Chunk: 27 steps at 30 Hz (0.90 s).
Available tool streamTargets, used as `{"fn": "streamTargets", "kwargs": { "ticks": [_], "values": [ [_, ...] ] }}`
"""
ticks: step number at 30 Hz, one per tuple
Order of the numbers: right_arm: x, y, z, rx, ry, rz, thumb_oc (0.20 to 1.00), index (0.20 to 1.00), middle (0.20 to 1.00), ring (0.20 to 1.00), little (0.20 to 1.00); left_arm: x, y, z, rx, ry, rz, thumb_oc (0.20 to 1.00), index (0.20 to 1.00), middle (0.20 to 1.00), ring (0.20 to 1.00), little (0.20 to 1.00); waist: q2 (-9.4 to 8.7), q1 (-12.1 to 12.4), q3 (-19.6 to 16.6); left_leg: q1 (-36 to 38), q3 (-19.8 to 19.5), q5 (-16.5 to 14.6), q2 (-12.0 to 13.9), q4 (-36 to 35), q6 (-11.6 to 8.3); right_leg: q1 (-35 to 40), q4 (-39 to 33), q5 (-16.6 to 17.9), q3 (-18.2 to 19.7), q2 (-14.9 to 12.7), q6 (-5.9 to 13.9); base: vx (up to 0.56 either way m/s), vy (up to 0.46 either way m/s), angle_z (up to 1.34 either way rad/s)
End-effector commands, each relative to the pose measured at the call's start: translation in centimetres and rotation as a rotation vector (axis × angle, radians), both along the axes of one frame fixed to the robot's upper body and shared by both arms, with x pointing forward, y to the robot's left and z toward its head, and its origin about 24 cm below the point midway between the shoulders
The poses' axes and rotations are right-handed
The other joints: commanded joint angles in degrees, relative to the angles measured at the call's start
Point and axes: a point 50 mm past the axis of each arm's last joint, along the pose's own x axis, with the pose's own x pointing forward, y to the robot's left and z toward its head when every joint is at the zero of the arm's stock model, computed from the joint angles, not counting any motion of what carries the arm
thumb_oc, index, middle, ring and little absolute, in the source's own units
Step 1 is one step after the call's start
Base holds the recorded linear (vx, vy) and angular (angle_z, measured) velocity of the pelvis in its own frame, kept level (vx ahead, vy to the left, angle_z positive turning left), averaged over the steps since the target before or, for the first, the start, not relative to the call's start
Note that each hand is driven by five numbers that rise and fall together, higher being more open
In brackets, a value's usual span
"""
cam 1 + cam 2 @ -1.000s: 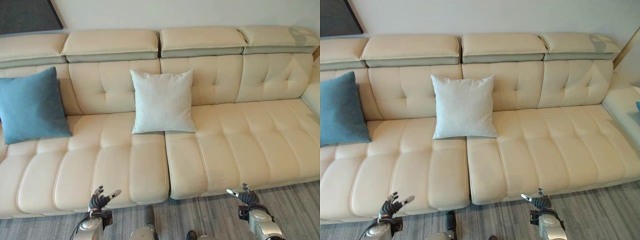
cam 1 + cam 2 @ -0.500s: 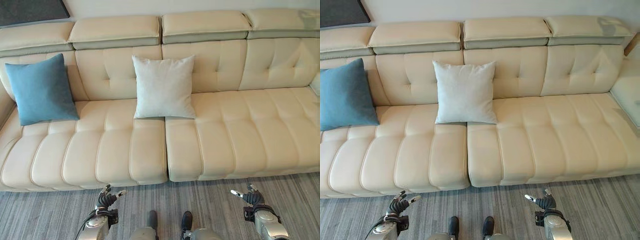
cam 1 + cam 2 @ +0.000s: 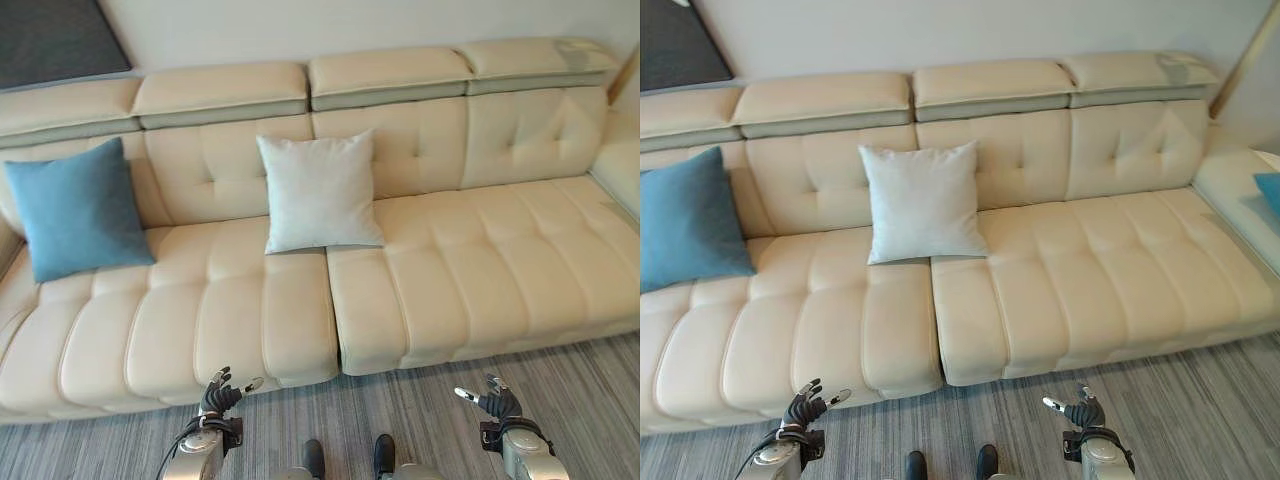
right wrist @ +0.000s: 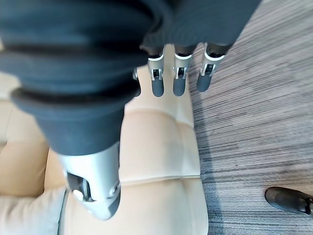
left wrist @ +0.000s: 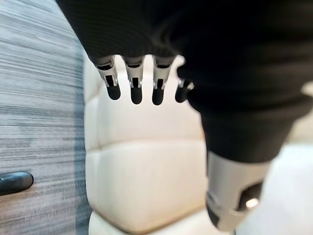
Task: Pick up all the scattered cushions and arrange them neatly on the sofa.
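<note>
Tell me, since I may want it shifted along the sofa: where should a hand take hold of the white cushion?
Probably by a top corner of the white cushion, coming from the front. It stands upright, leaning on the sofa backrest, so its top edge is free while its bottom edge sits on the seat.

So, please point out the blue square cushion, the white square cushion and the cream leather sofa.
Blue square cushion [image 3: 78,208], left eye view, middle of its face.
White square cushion [image 3: 318,192], left eye view, middle of its face.
Cream leather sofa [image 3: 480,270], left eye view, bare seat.
</note>
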Motion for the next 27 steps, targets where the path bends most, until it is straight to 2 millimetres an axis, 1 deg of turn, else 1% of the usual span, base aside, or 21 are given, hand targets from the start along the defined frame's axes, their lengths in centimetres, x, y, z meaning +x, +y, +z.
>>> {"fn": "streamTargets", "kwargs": {
  "ticks": [1,2,3,4,5,6,7,8,10,11,14,16,18,19,20,21,22,23,25,26,27],
  "values": [
    [0.9,-0.7,0.8,-0.014,-0.042,-0.023,1.0,1.0,1.0,1.0,1.0,0.9,0.5,0.5,0.078,-0.015,-0.07,1.0,1.0,1.0,1.0,1.0,0.43,-1.2,0.1,1.4,2.5,-8.7,-0.6,-0.3,-0.11,-2.5,7.8,-10.9,-1.5,-2.7,5.27,-0.07,0.105,-1.02],
    [1.1,-0.7,1.0,-0.011,-0.057,-0.033,1.0,1.0,1.0,1.0,1.0,1.1,0.6,0.7,0.083,-0.024,-0.072,1.0,1.0,1.0,1.0,1.0,0.59,-1.6,0.6,1.6,4.0,-9.0,-0.6,-0.3,0.11,-4.1,10.1,-11.0,-1.1,-3.0,5.67,-0.05,0.177,-1.02],
    [1.1,-1.0,1.1,-0.014,-0.066,-0.053,1.0,1.0,1.0,1.0,1.0,1.5,0.7,1.0,0.096,-0.037,-0.079,1.0,1.0,1.0,1.0,1.0,0.9,-2.1,1.4,2.9,7.0,-10.7,-0.6,-0.3,0.12,-5.7,12.8,-11.0,-3.7,-4.8,6.94,-0.03,0.119,-0.81],
    [1.1,-1.0,1.1,-0.017,-0.067,-0.053,1.0,1.0,1.0,1.0,1.0,1.6,0.8,1.1,0.099,-0.046,-0.074,1.0,1.0,1.0,1.0,1.0,1.01,-1.7,1.7,3.4,8.4,-10.9,-0.3,-0.3,-0.06,-5.9,13.2,-10.3,-6.6,-6.0,7.14,0.0,0.042,-1.32],
    [1.0,-1.2,1.1,-0.018,-0.064,-0.069,1.0,1.0,1.0,1.0,1.0,1.7,1.0,1.2,0.103,-0.049,-0.065,1.0,1.0,1.0,1.0,1.0,1.01,-1.1,1.8,3.8,11.0,-11.0,0.2,-0.3,-0.48,-6.2,13.1,-9.2,-12.7,-7.4,7.27,-0.01,-0.063,-1.82],
    [0.8,-1.5,1.1,-0.024,-0.059,-0.074,1.0,1.0,1.0,1.0,1.0,1.8,1.1,1.3,0.107,-0.05,-0.067,1.0,1.0,1.0,1.0,1.0,1.06,-1.1,1.8,3.9,12.0,-10.9,0.5,-0.3,-0.71,-5.9,12.5,-8.8,-15.3,-7.7,7.2,0.01,-0.096,-1.9],
    [0.8,-1.8,1.2,-0.029,-0.061,-0.085,1.0,1.0,1.0,1.0,1.0,1.9,1.2,1.4,0.112,-0.052,-0.064,1.0,1.0,1.0,1.0,1.0,1.02,-1.0,1.7,4.3,14.2,-10.8,0.9,-0.3,-0.93,-6.0,11.8,-7.8,-20.0,-8.2,7.26,0.02,-0.067,-1.46],
    [0.8,-1.8,1.2,-0.029,-0.062,-0.086,1.0,1.0,1.0,1.0,1.0,1.9,1.2,1.4,0.112,-0.053,-0.065,1.0,1.0,1.0,1.0,1.0,1.05,-0.9,1.7,4.3,14.3,-10.8,0.9,-0.3,-0.95,-6.0,11.7,-7.7,-20.0,-8.1,7.25,0.04,-0.068,-1.43],
    [0.6,-2.3,1.2,-0.04,-0.053,-0.099,1.0,1.0,1.0,1.0,1.0,2.0,1.4,1.6,0.119,-0.059,-0.07,1.0,1.0,1.0,1.0,1.0,1.16,-0.5,1.7,5.3,17.1,-11.0,1.3,-0.3,-0.99,-5.3,9.9,-6.6,-26.4,-9.2,7.33,0.1,-0.128,-1.28],
    [0.3,-2.6,1.1,-0.045,-0.045,-0.11,1.0,1.0,1.0,1.0,1.0,2.0,1.2,1.6,0.12,-0.057,-0.08,1.0,1.0,1.0,1.0,1.0,0.96,-0.9,1.5,6.3,19.4,-11.3,1.5,-0.3,-1.12,-5.3,8.4,-6.0,-28.4,-9.5,7.68,0.18,-0.238,-0.97],
    [-0.2,-2.6,0.8,-0.029,-0.032,-0.131,1.0,1.0,1.0,1.0,1.0,2.1,0.8,1.4,0.116,-0.05,-0.095,1.0,1.0,1.0,1.0,1.0,0.66,-1.5,1.2,7.5,20.3,-11.2,1.6,-0.3,-1.72,-4.3,5.5,-6.1,-26.1,-7.7,7.32,0.17,-0.214,-0.87],
    [-0.3,-2.8,0.9,-0.025,-0.039,-0.146,1.0,1.0,1.0,1.0,1.0,2.3,0.5,1.4,0.101,-0.056,-0.089,1.0,1.0,1.0,1.0,1.0,0.95,-2.2,0.9,7.5,21.0,-11.5,2.5,2.5,-2.42,-3.4,4.7,-7.3,-24.2,-6.7,6.69,0.2,-0.222,-0.3],
    [-0.4,-3.0,0.9,-0.02,-0.047,-0.152,1.0,1.0,1.0,1.0,1.0,2.5,0.0,1.3,0.076,-0.062,-0.091,1.0,1.0,1.0,1.0,1.0,0.95,-2.8,1.1,6.5,22.5,-11.9,5.6,10.6,-4.19,-1.5,3.7,-9.5,-22.4,-5.1,5.14,0.3,-0.422,-0.74],
    [-0.3,-3.1,1.0,-0.028,-0.046,-0.144,1.0,1.0,1.0,1.0,1.0,2.7,-0.2,1.4,0.058,-0.077,-0.085,1.0,1.0,1.0,1.0,1.0,0.77,-2.4,1.5,4.0,21.8,-8.7,9.6,20.9,-6.33,0.5,2.9,-11.5,-21.0,-3.3,3.02,0.64,-0.684,-1.13],
    [1.4,-3.2,2.3,-0.076,-0.086,-0.055,1.0,1.0,1.0,1.0,1.0,3.0,-0.9,1.9,0.024,-0.121,-0.068,1.0,1.0,1.0,1.0,1.0,0.9,0.5,3.3,-3.2,6.0,-7.7,6.0,29.9,-5.18,2.5,2.6,-14.2,-14.4,-1.0,0.4,0.66,-0.582,-2.77],
    [1.3,-3.2,2.3,-0.081,-0.076,-0.041,1.0,1.0,1.0,1.0,1.0,2.6,-1.1,1.8,0.012,-0.121,-0.057,1.0,1.0,1.0,1.0,1.0,0.62,1.8,3.5,-6.0,0.9,-9.8,3.7,26.2,-3.42,2.9,2.2,-14.2,-11.4,-1.0,0.82,0.66,-0.366,-3.17],
    [1.3,-3.3,2.3,-0.08,-0.078,-0.038,1.0,1.0,1.0,1.0,1.0,2.3,-1.1,1.6,0.009,-0.114,-0.05,1.0,1.0,1.0,1.0,1.0,-0.2,2.8,3.4,-9.4,-6.4,-10.0,-0.6,18.9,-2.18,3.4,1.4,-13.9,-9.3,-1.0,0.71,0.5,-0.144,-3.7],
    [1.4,-3.3,2.2,-0.089,-0.073,-0.027,1.0,1.0,1.0,1.0,1.0,1.8,-1.2,1.2,0.003,-0.092,-0.045,1.0,1.0,1.0,1.0,1.0,0.36,3.6,3.9,-11.6,-13.5,-3.3,-2.6,8.0,-3.31,4.3,1.4,-14.7,-7.4,0.8,0.18,0.46,-0.121,-2.34],
    [1.5,-3.0,2.0,-0.093,-0.064,-0.02,1.0,1.0,1.0,1.0,1.0,1.5,-1.0,0.9,0.021,-0.065,-0.044,1.0,1.0,1.0,1.0,1.0,1.03,3.8,4.5,-15.9,-14.7,0.6,-3.3,-0.3,-5.3,6.0,2.0,-16.7,-6.0,2.6,-0.11,0.7,0.0,-1.85],
    [1.8,-2.5,2.0,-0.09,-0.059,0.002,1.0,1.0,1.0,1.0,1.0,1.2,-0.6,0.8,0.028,-0.057,-0.026,1.0,1.0,1.0,1.0,1.0,1.13,5.0,3.6,-16.8,-13.6,2.6,-3.8,-0.3,-5.83,9.2,1.2,-18.0,-2.5,3.3,0.05,1.3,0.241,-1.04],
    [2.2,-1.7,1.9,-0.074,-0.071,0.027,1.0,1.0,1.0,1.0,1.0,0.7,-0.5,0.8,0.017,-0.059,-0.006,1.0,1.0,1.0,1.0,1.0,0.14,5.6,1.6,-15.1,-13.4,3.2,-4.3,-0.3,-3.74,12.0,0.9,-19.7,-0.9,2.0,1.0,1.02,0.241,-0.36]
  ]
}}
